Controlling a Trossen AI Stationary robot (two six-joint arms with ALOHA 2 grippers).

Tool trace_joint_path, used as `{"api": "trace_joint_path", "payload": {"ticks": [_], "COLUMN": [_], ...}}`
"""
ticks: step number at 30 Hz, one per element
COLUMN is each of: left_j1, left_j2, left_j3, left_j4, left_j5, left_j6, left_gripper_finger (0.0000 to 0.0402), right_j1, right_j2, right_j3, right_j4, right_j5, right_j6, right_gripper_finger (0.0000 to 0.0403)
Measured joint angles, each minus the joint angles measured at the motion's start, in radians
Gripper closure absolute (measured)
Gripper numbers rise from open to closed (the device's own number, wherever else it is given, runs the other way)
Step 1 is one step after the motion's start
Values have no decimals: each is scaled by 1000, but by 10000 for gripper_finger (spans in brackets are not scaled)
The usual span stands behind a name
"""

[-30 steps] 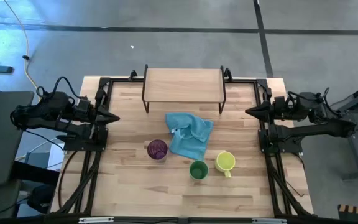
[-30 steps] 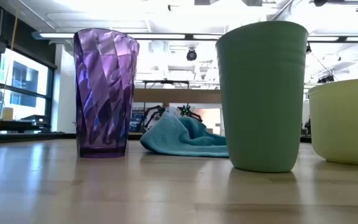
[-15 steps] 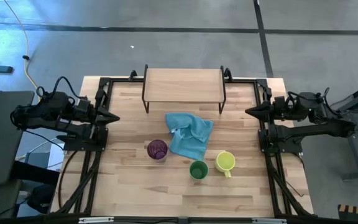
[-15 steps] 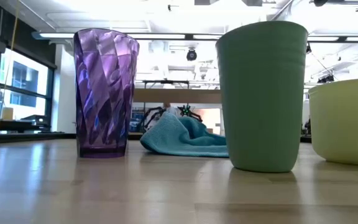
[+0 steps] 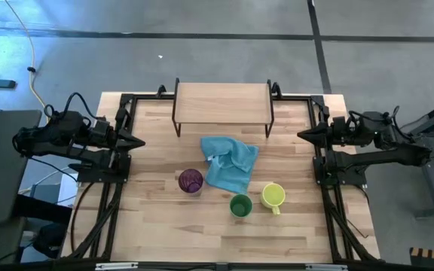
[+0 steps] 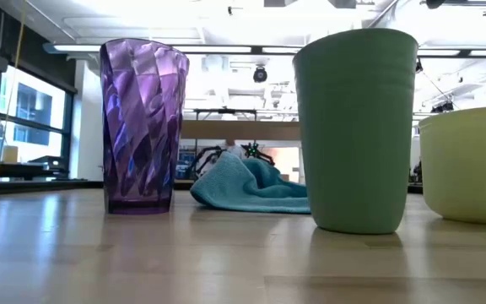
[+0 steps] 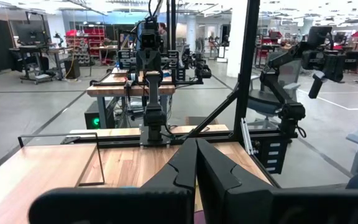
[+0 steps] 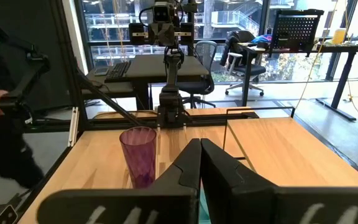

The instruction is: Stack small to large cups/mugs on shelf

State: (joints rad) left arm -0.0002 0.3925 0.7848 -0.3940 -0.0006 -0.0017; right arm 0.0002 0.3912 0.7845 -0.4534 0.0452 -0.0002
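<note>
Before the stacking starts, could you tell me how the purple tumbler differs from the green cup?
The purple tumbler is translucent and faceted; the green cup is opaque and smooth. The tumbler stands beside the blue cloth, the cup beside the yellow mug. Both stand upright on the table, untouched.

A low rectangular wooden shelf on thin black legs [image 5: 222,103] is set at the far edge of the wooden plank table [image 5: 157,226]. A crumpled light blue cloth [image 5: 229,162] is laid before it. Nearer the front, a translucent purple tumbler [image 5: 191,181], a green cup [image 5: 240,205] and a yellow-green handled mug [image 5: 273,196] are ranged left to right.
</note>
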Motion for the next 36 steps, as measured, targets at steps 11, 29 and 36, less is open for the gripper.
{"api": "trace_joint_path", "payload": {"ticks": [11, 29, 36], "left_j1": [0, 0, 0], "left_j2": [0, 1, 2], "left_j3": [0, 0, 0], "left_j4": [0, 31, 29], "left_j5": [0, 0, 0], "left_j6": [0, 20, 16], "left_gripper_finger": [401, 401, 401], "right_j1": [0, 0, 0], "right_j2": [0, 0, 0], "right_j3": [0, 0, 0], "right_j4": [0, 0, 0], "right_j5": [0, 0, 0], "right_j6": [0, 0, 0], "right_gripper_finger": [402, 402, 402]}}
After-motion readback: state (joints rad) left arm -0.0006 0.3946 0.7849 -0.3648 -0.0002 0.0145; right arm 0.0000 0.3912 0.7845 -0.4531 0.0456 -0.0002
